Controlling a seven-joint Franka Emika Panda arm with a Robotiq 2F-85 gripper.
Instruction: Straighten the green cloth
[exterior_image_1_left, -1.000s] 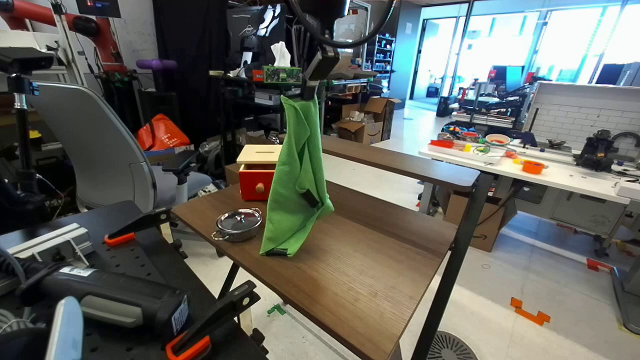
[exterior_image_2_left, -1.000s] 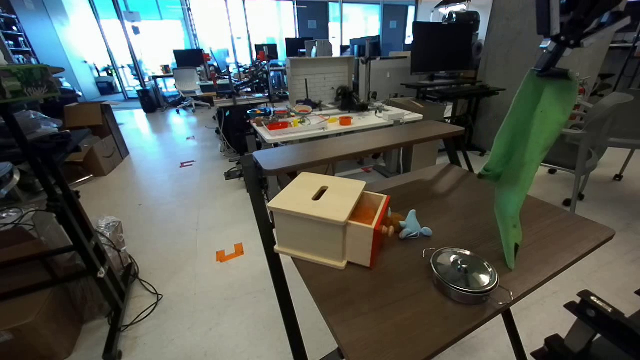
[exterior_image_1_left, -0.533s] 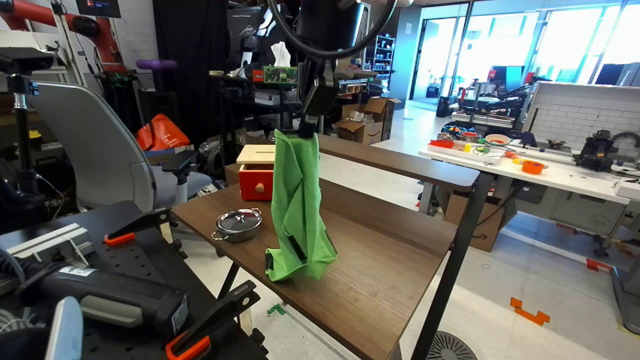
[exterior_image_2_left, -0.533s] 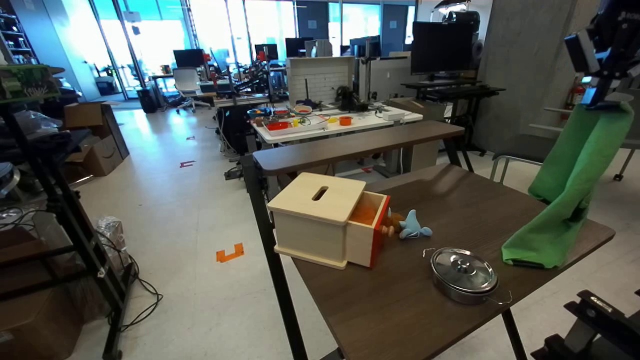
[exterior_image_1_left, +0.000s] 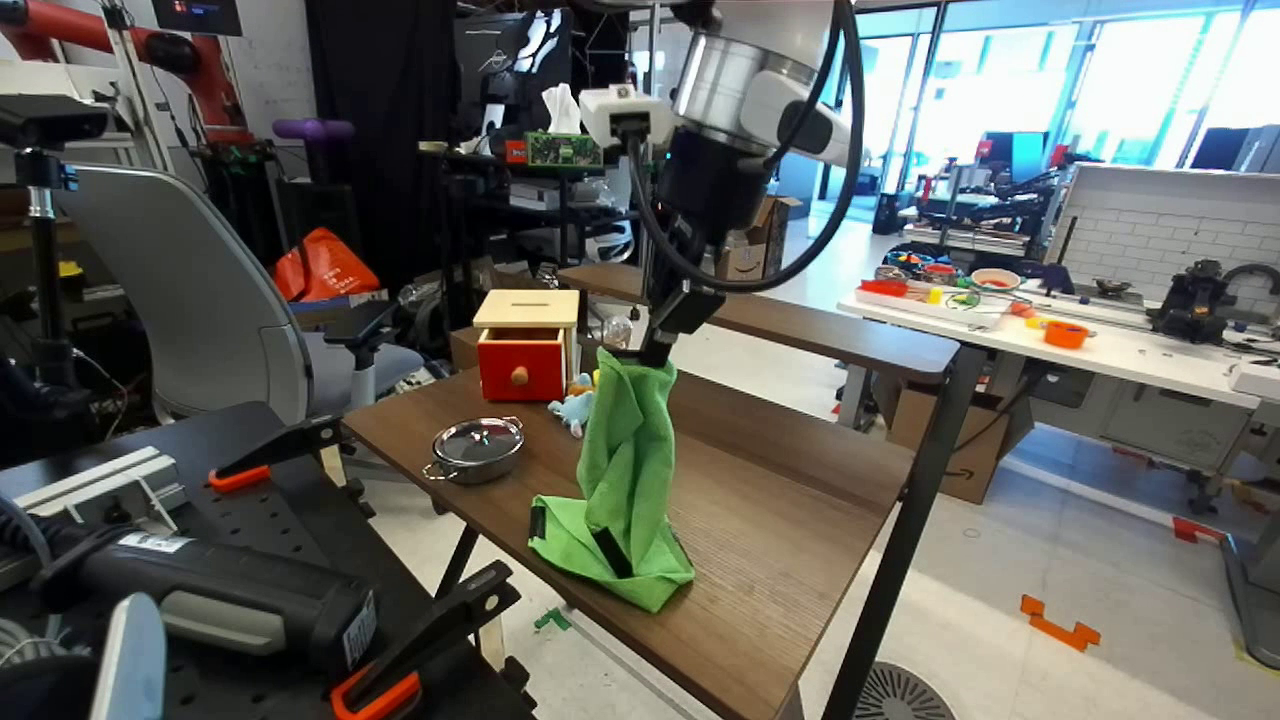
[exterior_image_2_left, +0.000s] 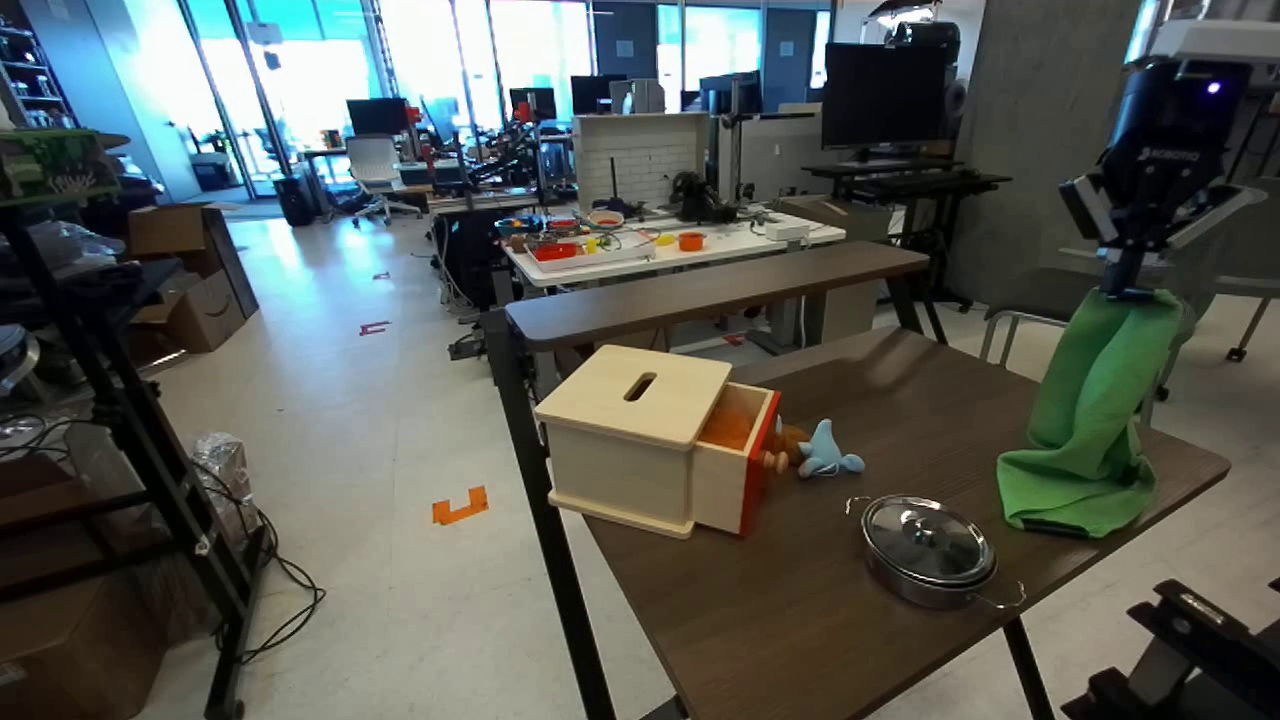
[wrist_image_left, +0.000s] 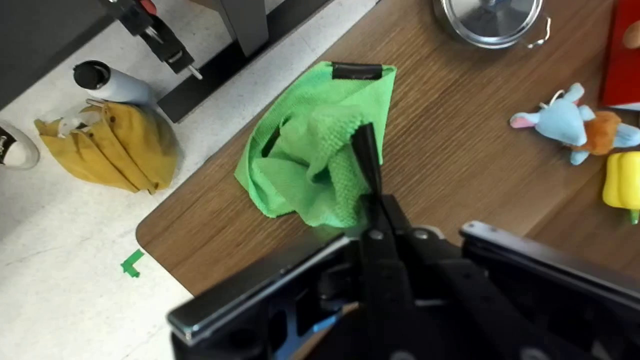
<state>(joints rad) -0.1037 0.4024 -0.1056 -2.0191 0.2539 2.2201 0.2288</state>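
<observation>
My gripper (exterior_image_1_left: 655, 352) is shut on a black patch at the top edge of the green cloth (exterior_image_1_left: 632, 455), and it also shows in an exterior view (exterior_image_2_left: 1125, 290). The cloth hangs from the fingertips, folded lengthwise. Its lower part lies bunched on the brown table (exterior_image_1_left: 760, 570) near the front edge. In an exterior view the cloth (exterior_image_2_left: 1085, 420) rests near the table's far right corner. In the wrist view the fingertips (wrist_image_left: 381, 202) pinch the black patch, and the crumpled cloth (wrist_image_left: 315, 150) spreads below, with another black patch at its corner.
A lidded steel pot (exterior_image_2_left: 925, 550) stands near the cloth. A wooden box (exterior_image_2_left: 630, 430) with an open red-fronted drawer and a blue plush toy (exterior_image_2_left: 828, 455) lie further off. A yellow toy pepper (wrist_image_left: 622, 180) shows in the wrist view. A raised shelf (exterior_image_1_left: 800, 325) runs along the table's back.
My gripper has come down with the cloth still held. The cloth hung above the table; now its lower part has settled and bunched on the tabletop.
</observation>
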